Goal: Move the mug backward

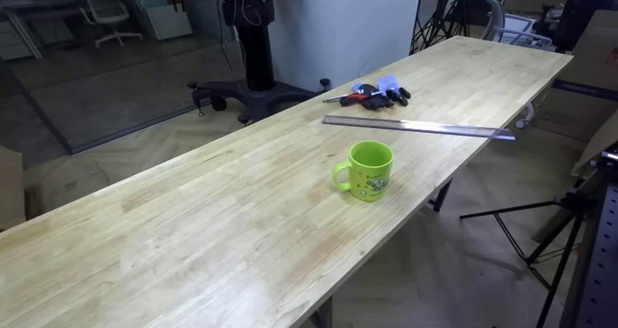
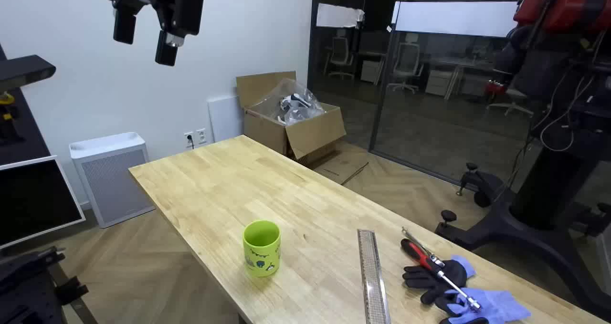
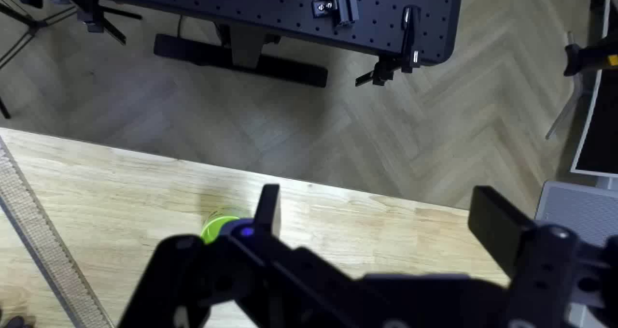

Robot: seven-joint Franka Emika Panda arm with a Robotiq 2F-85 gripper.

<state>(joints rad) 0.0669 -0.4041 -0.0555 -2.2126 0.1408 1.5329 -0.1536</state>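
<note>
The claw (image 3: 379, 212), spread wide, hangs higher than the mug (image 2: 261, 250), well apart.

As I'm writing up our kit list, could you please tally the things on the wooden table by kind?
Mug: 1
Clear ruler: 1
Gloves: 2
Red-handled tool: 1
Silver tool: 1
Total: 6

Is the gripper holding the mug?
No: in an exterior view the gripper hangs open in the air, while the mug stands upright on the table.
</note>
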